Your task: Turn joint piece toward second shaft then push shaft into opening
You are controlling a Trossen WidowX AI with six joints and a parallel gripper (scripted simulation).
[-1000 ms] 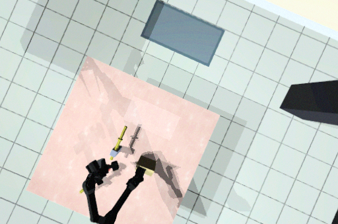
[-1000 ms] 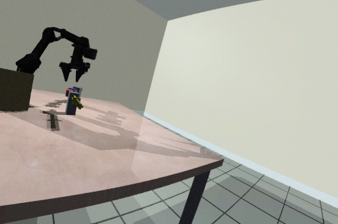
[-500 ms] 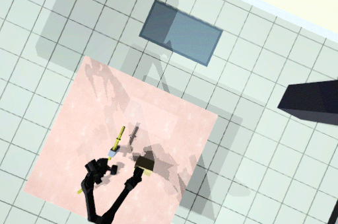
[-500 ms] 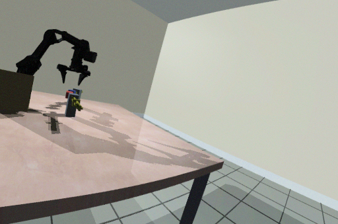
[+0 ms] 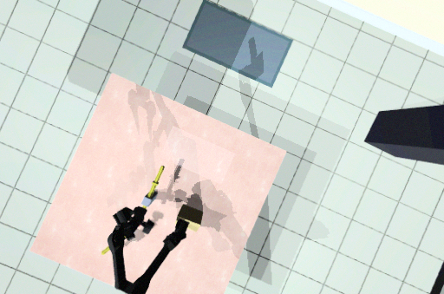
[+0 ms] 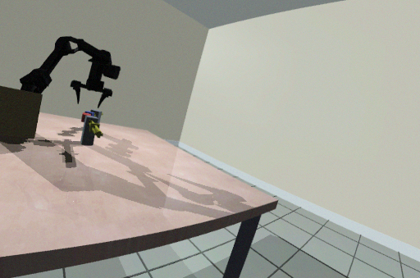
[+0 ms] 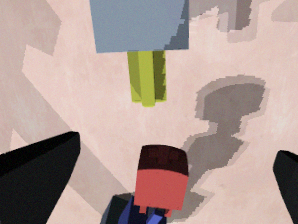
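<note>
The red square joint piece (image 7: 162,190) (image 6: 84,117) sits beyond blue hinge parts (image 7: 156,218). Its dark end faces the yellow second shaft's tip (image 7: 147,80), with a gap between; its opening is not clearly visible. That shaft (image 5: 159,174) (image 6: 95,129) passes through the grey-blue block (image 5: 148,199) (image 6: 88,133) (image 7: 140,25). The first shaft's yellow far end (image 5: 105,250) shows beyond the arm, and its block (image 6: 98,114) is mostly hidden. My gripper (image 6: 88,105) (image 7: 178,151) is open and empty, above the joint piece, its fingers wide to either side and touching nothing visible.
The pink table (image 5: 78,156) (image 6: 123,217) carries the blocks. A dark box (image 5: 190,214) (image 6: 18,115) stands beside the arm's base. A blue rectangle (image 5: 217,30) lies on the floor past the table, and a large black object (image 5: 408,134) stands at the right in the top view.
</note>
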